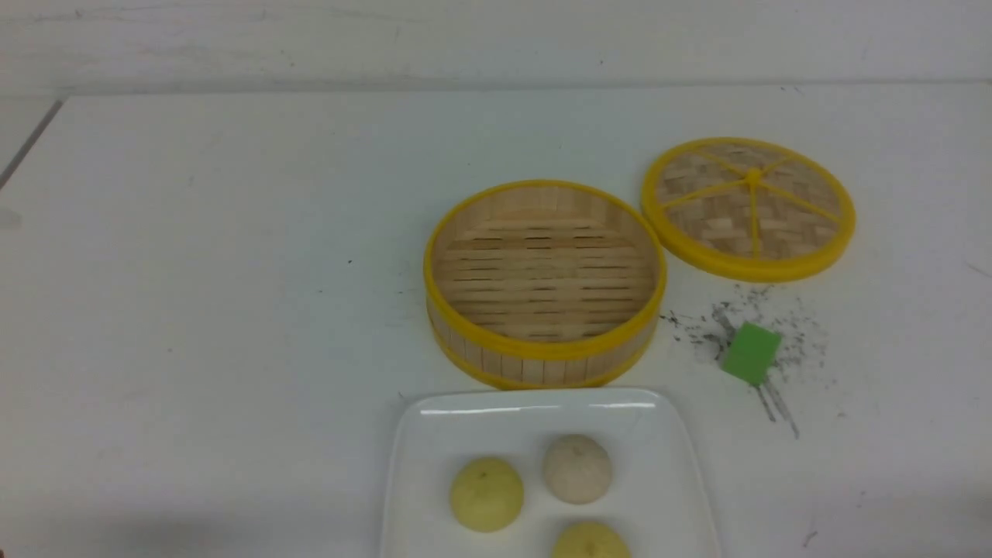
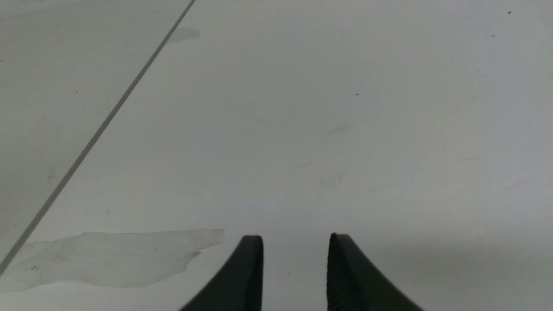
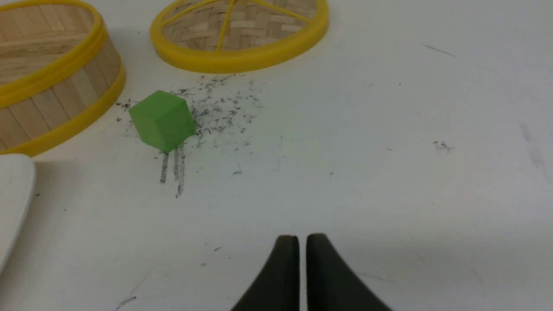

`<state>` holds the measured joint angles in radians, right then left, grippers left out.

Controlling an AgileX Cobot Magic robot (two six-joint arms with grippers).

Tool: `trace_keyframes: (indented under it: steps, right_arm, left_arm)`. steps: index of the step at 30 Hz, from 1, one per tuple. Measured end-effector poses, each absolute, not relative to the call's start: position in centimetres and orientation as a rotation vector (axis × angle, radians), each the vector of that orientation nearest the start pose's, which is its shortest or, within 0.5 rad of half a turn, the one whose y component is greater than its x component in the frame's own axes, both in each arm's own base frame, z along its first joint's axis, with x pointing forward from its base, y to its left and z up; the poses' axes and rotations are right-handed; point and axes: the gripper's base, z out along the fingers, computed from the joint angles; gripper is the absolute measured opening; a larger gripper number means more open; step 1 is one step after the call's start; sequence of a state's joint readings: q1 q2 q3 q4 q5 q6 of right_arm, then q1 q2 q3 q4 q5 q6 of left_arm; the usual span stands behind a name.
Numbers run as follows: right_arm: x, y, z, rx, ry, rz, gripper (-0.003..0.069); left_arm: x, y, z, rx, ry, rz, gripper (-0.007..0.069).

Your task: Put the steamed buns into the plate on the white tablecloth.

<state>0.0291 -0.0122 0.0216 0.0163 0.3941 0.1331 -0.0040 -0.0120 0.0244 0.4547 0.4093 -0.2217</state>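
Three steamed buns lie in the white plate (image 1: pixel 434 434) at the front middle of the white tablecloth (image 1: pixel 232 271): an off-white bun (image 1: pixel 576 468), a pale yellow bun (image 1: pixel 487 494) and a second yellow bun (image 1: pixel 590 541) cut by the frame's bottom edge. Neither gripper shows in the front view. My left gripper (image 2: pixel 296 242) is open and empty over bare cloth. My right gripper (image 3: pixel 302 242) is shut and empty over the cloth, apart from the plate's corner (image 3: pixel 15 190).
An empty yellow-rimmed bamboo steamer (image 1: pixel 544 283) stands just behind the plate, its woven lid (image 1: pixel 749 208) to its right. A small green cube (image 1: pixel 750 353) lies on dark speckled marks right of the steamer. A dark seam line (image 2: pixel 99 134) crosses the left wrist view.
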Motion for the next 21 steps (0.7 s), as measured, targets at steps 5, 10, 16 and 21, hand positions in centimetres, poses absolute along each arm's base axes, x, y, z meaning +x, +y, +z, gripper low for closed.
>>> trace_keyframes:
  steps: [5, 10, 16, 21]
  right_arm:
    - [5.19, 0.20, 17.12, 0.109, 1.886, 0.126, 0.0059]
    - [5.19, 0.20, 17.12, 0.109, 1.886, 0.126, 0.0065]
    - [5.18, 0.20, 17.13, 0.109, 1.885, 0.126, 0.0075]
    - [5.18, 0.20, 17.13, 0.109, 1.885, 0.126, 0.0082]
  left_arm:
    - [5.12, 1.58, 17.26, 0.069, 1.873, 0.300, 0.0240]
    - [5.12, 1.58, 17.26, 0.069, 1.873, 0.300, 0.0240]
    - [5.12, 1.58, 17.26, 0.069, 1.873, 0.300, 0.0240]
    - [5.12, 1.58, 17.26, 0.069, 1.873, 0.300, 0.0240]
